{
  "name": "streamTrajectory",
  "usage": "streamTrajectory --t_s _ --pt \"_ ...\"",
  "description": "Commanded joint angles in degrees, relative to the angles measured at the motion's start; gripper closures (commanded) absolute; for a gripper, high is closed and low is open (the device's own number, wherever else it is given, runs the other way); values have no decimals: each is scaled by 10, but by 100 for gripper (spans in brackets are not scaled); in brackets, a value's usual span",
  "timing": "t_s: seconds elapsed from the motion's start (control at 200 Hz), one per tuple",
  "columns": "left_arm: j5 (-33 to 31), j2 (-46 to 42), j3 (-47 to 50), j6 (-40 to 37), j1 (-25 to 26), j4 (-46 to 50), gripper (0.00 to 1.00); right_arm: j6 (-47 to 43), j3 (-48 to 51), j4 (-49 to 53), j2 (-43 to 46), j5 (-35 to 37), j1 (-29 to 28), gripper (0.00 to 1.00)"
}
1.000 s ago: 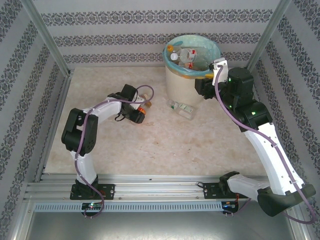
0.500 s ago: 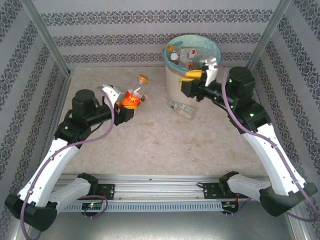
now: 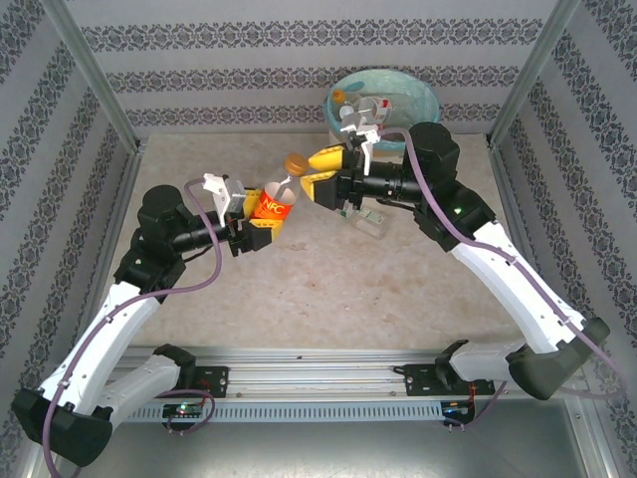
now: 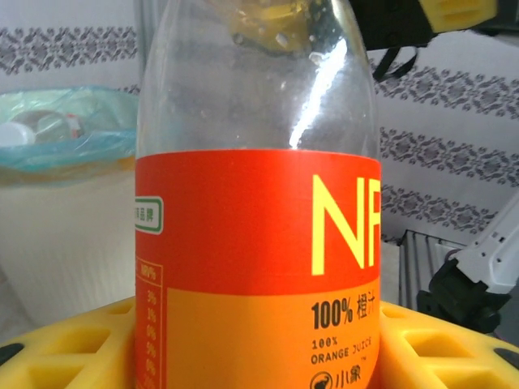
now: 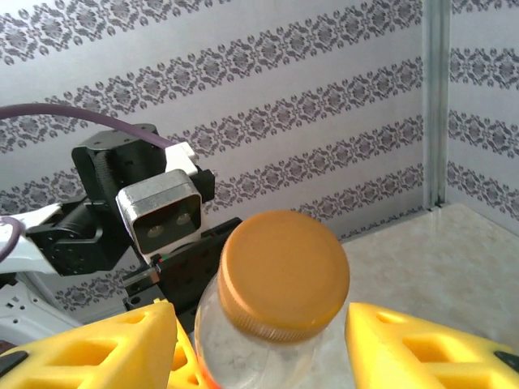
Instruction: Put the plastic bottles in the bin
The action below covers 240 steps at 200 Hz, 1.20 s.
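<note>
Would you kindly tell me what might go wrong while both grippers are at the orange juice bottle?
1. The right gripper stands open just short of the orange cap; if the left gripper, shut on the orange juice bottle, lets go early, it may drop onto the table.
2. The grippers sit close and could collide.

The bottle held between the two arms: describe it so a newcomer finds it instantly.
From the cream bin at the table's far edge, look left and nearer, where the left gripper clamps the bottle off the table. Unlike the clear bottle lying by the bin's base, it has an orange label and orange cap.
</note>
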State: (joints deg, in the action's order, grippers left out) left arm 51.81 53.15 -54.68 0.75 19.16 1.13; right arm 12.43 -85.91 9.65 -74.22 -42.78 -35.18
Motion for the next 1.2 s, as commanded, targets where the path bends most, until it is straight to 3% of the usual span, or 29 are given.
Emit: streamTrajectory --t_s 0.0,0.27,0.46,0.5,0.56,0.609,0.634,0.724,0.944,1.039,1.089,1.194 --pt "52 -3 -7 12 4 -41 48 17 -16 -38 -16 -29 -12 43" --pt "65 -2 -13 3 5 -18 49 50 -22 -88 -46 -58 -25 53" --pt "54 -3 -7 5 4 -23 48 55 -24 -94 -49 -72 -27 85" --pt "51 -4 -7 6 5 -25 48 56 -21 -97 -46 -70 -26 87" --pt "49 -4 -4 8 5 -34 48 56 -17 -99 -43 -66 -26 78" --pt "50 -3 -1 11 5 -43 48 59 -15 -98 -43 -60 -25 48" --pt "50 -2 0 13 5 -47 48 62 -16 -96 -44 -54 -25 38" --pt "58 5 2 21 5 -63 48 75 -10 -100 -48 -36 -25 37" --pt "58 8 5 18 4 -65 48 76 -17 -105 -58 -46 -25 63" --pt "52 10 2 13 5 -55 45 73 -15 -105 -58 -42 -23 83" --pt "36 7 6 16 5 -59 34 68 -19 -95 -57 -34 -20 92" --pt "-19 -14 36 29 4 -108 5 29 -42 -39 -51 30 -5 96"
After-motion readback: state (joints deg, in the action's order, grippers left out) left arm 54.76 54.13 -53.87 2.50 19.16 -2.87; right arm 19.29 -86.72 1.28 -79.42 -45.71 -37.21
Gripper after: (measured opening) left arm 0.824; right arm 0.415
